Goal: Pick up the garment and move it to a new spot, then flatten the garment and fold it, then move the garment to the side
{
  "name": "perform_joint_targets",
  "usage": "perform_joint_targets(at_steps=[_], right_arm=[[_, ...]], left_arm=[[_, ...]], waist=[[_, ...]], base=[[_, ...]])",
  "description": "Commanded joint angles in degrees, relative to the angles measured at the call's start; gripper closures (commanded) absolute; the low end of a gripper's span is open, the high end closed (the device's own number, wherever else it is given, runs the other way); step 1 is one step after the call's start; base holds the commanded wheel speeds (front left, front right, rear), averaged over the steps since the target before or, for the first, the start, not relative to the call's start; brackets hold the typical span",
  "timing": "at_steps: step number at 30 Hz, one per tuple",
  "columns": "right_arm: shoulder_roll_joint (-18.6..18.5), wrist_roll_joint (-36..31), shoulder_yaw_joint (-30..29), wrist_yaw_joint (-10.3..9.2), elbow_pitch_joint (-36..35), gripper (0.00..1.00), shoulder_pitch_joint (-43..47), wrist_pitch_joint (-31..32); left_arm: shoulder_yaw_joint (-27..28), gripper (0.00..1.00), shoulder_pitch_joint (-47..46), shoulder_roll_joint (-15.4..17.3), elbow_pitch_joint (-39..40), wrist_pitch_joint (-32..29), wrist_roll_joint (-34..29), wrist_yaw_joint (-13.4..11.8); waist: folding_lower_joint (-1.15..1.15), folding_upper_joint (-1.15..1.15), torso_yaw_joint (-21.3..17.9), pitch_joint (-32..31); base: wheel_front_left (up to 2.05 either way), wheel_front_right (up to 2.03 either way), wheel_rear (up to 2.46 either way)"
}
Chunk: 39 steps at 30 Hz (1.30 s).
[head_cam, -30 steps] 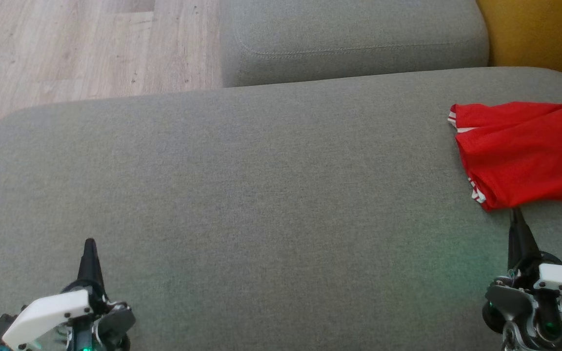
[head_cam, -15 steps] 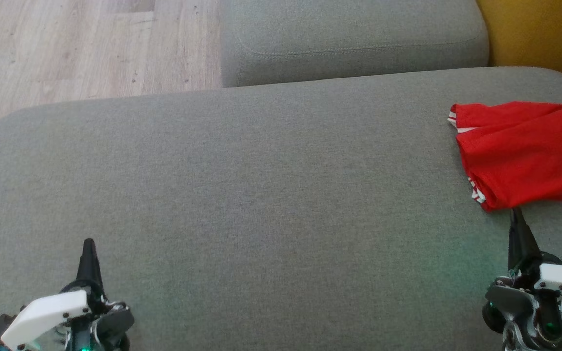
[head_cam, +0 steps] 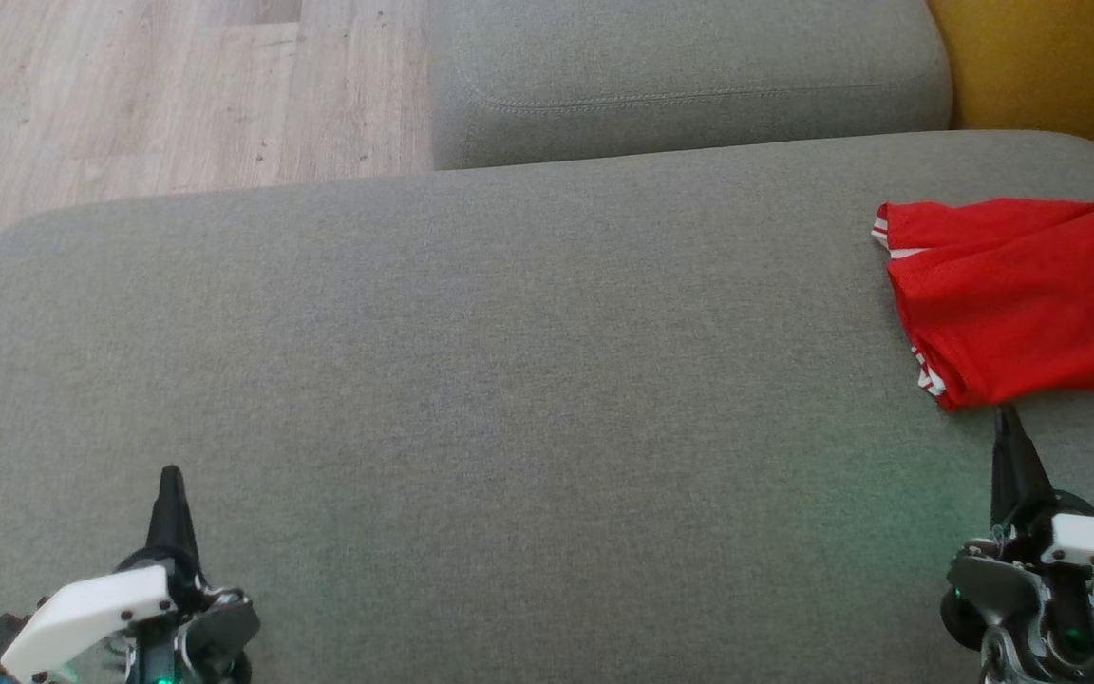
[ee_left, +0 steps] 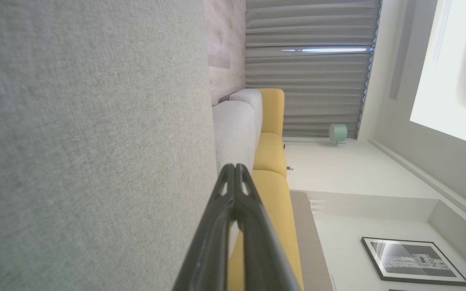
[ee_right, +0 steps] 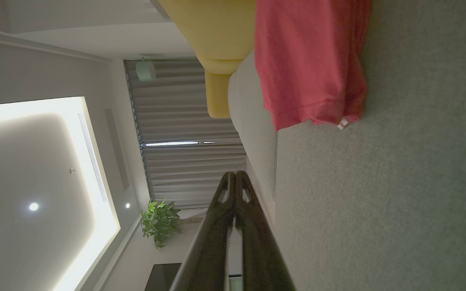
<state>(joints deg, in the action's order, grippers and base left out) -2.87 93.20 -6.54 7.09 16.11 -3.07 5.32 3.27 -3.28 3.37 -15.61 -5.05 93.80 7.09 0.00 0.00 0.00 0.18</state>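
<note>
Grey cushion (head_cam: 547, 380) runs across the head view. Far left, the left gripper (head_cam: 170, 475) sits low over it with its fingers pressed together and nothing between them; its wrist view shows the tips meeting.

Right side: the right gripper (head_cam: 1005, 416) is also closed tight and holds nothing. Its tip is just beside the near corner of the garment (head_cam: 1022, 294); touching or barely apart, can't tell. The garment is red with white trim. It lies in a compact layered shape at the cushion's right end and runs off the frame edge.

Judgement: the garment looks folded and already at the side, so the step in hand is probably the last one, finishing the placement and clearing off.

To do it well:
- Lift the right tip first, then pull it back toward the robot.
- Don't sweep sideways. The cloth looks thin and light, so a dragged fingertip would likely peel the top layer and undo the fold.
- If it needs another shift, open the fingers and pinch all layers at the near corner. Carry it low and set it down before letting go.
- Leave the left arm parked.
</note>
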Motion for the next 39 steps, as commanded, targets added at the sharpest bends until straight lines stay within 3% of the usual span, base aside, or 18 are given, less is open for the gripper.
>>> perform_joint_targets(at_steps=[1, 39], right_arm=[[-0.7, -0.3, 1.0, 0.4, -2.1, 1.0, -3.0, 0.4], [-0.4, -0.6, 0.6, 0.4, -2.1, 1.0, -3.1, 0.7]], left_arm=[[2.0, 1.0, -2.8, 0.5, 1.6, -0.4, -0.6, 0.4], [2.5, 1.0, -2.8, 0.1, 1.6, -0.8, -1.0, 0.4]], waist=[[0.0, 0.0, 0.0, 0.0], [0.0, 0.0, 0.0, 0.0]], base=[[0.0, 0.0, 0.0], [0.0, 0.0, 0.0]])
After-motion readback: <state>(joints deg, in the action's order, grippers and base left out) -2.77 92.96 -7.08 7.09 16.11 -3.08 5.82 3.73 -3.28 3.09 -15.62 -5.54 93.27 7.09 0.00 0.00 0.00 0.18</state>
